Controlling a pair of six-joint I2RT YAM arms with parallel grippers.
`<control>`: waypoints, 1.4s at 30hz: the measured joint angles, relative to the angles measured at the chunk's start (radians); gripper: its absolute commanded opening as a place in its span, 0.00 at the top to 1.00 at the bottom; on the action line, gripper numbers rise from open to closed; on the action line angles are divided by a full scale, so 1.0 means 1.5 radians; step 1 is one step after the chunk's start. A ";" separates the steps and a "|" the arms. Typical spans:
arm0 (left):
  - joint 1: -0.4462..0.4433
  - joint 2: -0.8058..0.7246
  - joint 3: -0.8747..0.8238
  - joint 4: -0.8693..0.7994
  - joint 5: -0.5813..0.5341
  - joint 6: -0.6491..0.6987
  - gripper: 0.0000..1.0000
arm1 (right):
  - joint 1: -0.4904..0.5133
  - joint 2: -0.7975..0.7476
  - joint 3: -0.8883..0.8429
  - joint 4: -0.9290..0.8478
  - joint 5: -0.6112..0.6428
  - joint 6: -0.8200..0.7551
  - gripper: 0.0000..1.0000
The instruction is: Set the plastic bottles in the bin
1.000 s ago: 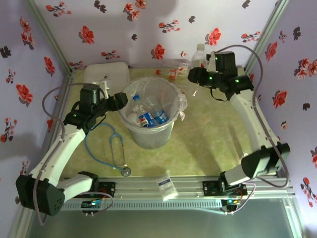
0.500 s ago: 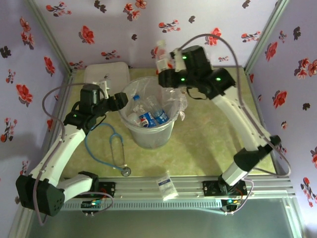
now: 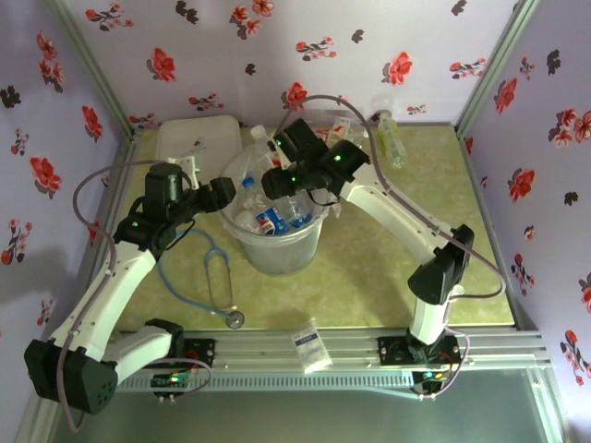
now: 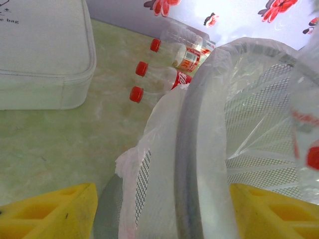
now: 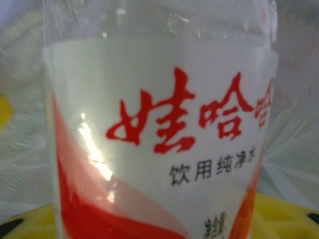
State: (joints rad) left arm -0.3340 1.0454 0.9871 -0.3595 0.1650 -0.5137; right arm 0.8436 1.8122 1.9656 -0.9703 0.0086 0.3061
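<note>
The left arm (image 3: 102,277) reaches forward and inward, its left gripper (image 4: 159,211) released, yellow fingers (image 4: 50,209) straddling the left rim of the bin (image 3: 277,257); the right arm (image 3: 397,208) bends far leftward over the bin's mouth, its right gripper (image 3: 274,152) grasping a red-and-white-labelled bottle (image 5: 159,124) above other bottles (image 3: 275,220) lying inside

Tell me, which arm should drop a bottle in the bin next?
Right, probably. The right gripper holds a red-labelled bottle above the bin; the left gripper has none, its open jaws straddling the rim.
</note>
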 measured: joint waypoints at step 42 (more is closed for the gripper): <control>0.000 0.015 0.004 0.006 -0.003 0.000 0.30 | 0.001 -0.020 -0.087 0.107 0.017 0.012 0.32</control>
State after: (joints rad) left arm -0.3340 1.0676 0.9928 -0.3508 0.1612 -0.5140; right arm 0.8452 1.7817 1.8355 -0.8093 0.0345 0.3241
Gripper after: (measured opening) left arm 0.703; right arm 0.712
